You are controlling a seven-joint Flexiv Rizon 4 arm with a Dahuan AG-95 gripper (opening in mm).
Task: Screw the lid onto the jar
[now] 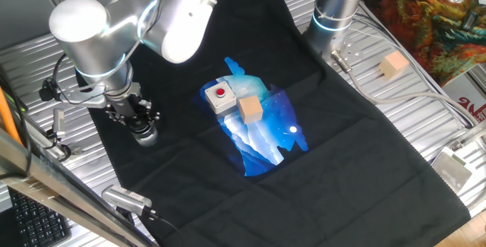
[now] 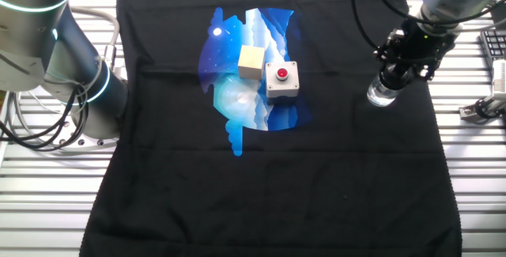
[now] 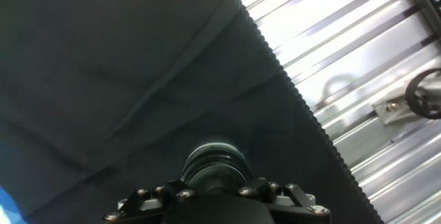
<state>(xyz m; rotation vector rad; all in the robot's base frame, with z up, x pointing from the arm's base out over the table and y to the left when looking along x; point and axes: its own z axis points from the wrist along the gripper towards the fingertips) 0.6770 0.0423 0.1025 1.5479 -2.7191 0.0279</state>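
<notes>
Your fingers [image 1: 142, 122] are down over the jar [image 2: 381, 95], closed around something dark at its top that looks like the lid [image 3: 215, 165], though the black linkage hides the actual contact, so you cannot be sure how firmly it is gripped. You can see the jar best in the other fixed view, where its clear glass base stands on the black cloth [image 2: 316, 178] directly below the gripper, close to the cloth's edge and near the ribbed metal tabletop [image 2: 474, 178]. From one fixed view the jar shows as a pale, glinting cylinder under the black gripper body, upright like the hand. Your hand view looks straight down the fingers at a dark round cap with a lighter ring beyond it, resting on the cloth, with the cloth's serrated edge and the bright metal slats just beside it. Well apart from the jar, on the blue and white print in the middle of the cloth, you have the grey box with a red button [image 2: 281, 79] and a tan wooden cube [image 2: 251, 62], standing just beside each other. A second wooden cube [image 1: 393, 65] sits on the metal slats past the far edge of the cloth.
</notes>
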